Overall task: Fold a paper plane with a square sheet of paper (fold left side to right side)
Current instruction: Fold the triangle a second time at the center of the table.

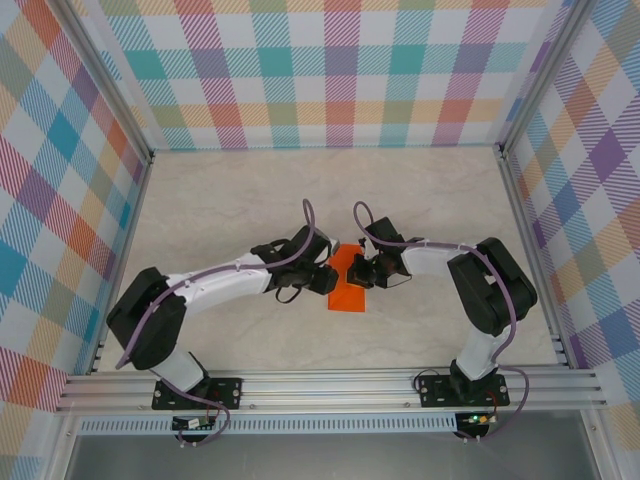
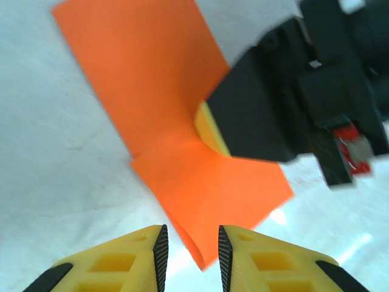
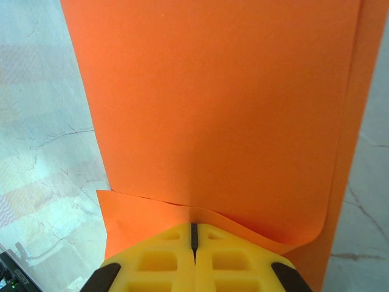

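We have the paper [image 1: 347,285] mid-table [image 1: 420,200], nearer the near edge, only half folded. Our right claw [image 3: 194,234] is closed, seemingly pinching its flap, and our left claw [image 2: 189,249] stands apart. Creasing and later folds remain.

Marbled tbl [image 1: 300,200] w/ plaid walls [image 1: 330,70]
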Available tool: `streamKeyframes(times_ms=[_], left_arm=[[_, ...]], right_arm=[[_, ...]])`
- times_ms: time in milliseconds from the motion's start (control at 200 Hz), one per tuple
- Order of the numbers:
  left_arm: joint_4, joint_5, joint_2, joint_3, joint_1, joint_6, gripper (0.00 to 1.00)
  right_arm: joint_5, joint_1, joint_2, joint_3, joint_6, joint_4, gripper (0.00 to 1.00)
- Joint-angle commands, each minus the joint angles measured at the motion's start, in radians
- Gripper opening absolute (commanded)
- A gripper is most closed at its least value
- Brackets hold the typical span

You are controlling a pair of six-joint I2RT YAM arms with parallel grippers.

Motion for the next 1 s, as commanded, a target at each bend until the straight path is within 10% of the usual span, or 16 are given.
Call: streamKeyframes(times_ms=[0, 340, 995], left_arm=[[0.112, 0.187, -0.007, -0.065, 0.007, -0.028, 0.30], [0.247, 0.347, 0.125, -0.051, 0.004, -0.067, 0.29], [0.220, 0.230, 0.194, -0.094, 0.006, -0.048, 0.25]], right_arm=[[0.051, 0.004, 0.024, -0.034, -0.026, -0.085, 0.03], [0.054, 0.004, 0.025, -0.021, -0.030, -0.103, 0.04], [0.068, 0.004, 0.020, -0.017, -0.043, -0.124, 0.04]])
